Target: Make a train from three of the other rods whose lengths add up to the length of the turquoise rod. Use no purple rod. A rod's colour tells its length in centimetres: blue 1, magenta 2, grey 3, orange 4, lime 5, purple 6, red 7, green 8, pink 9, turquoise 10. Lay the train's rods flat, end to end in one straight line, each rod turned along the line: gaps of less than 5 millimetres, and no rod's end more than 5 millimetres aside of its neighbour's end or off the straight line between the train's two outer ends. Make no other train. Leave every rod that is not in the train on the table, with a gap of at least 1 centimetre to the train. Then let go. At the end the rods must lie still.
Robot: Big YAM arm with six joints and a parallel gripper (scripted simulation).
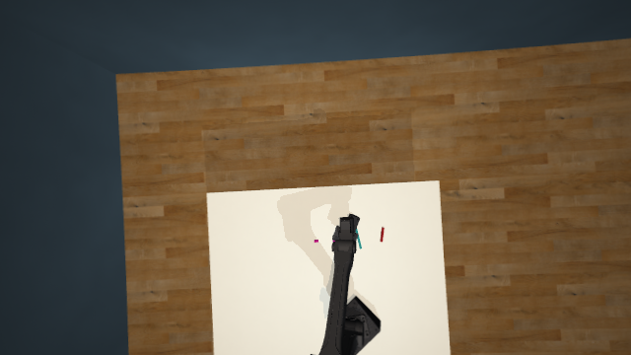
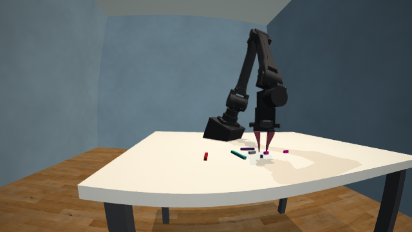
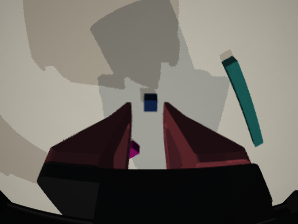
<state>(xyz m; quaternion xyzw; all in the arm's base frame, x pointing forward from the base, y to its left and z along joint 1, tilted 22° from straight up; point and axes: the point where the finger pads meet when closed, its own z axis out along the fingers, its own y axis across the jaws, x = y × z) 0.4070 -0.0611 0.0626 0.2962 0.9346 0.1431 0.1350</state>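
My gripper (image 2: 263, 149) (image 3: 147, 110) points straight down, low over the table, its fingers a little apart with nothing between them. A small blue rod (image 2: 261, 156) (image 3: 150, 102) lies on the table just ahead of the fingertips. A magenta rod (image 2: 266, 153) (image 3: 133, 149) lies beside the left finger, mostly hidden by it in the wrist view. The turquoise rod (image 1: 359, 240) (image 2: 238, 154) (image 3: 243, 97) lies flat to one side. A red rod (image 1: 382, 234) (image 2: 205, 156) lies further out. A grey rod (image 2: 252, 152) and a purple rod (image 2: 247, 149) lie close to the turquoise one.
A second magenta rod (image 1: 315, 241) (image 2: 286, 151) lies apart on the other side of the gripper. The arm's base (image 2: 223, 129) stands at the back of the white table (image 2: 161, 180). In the top view the arm hides the rods beneath it.
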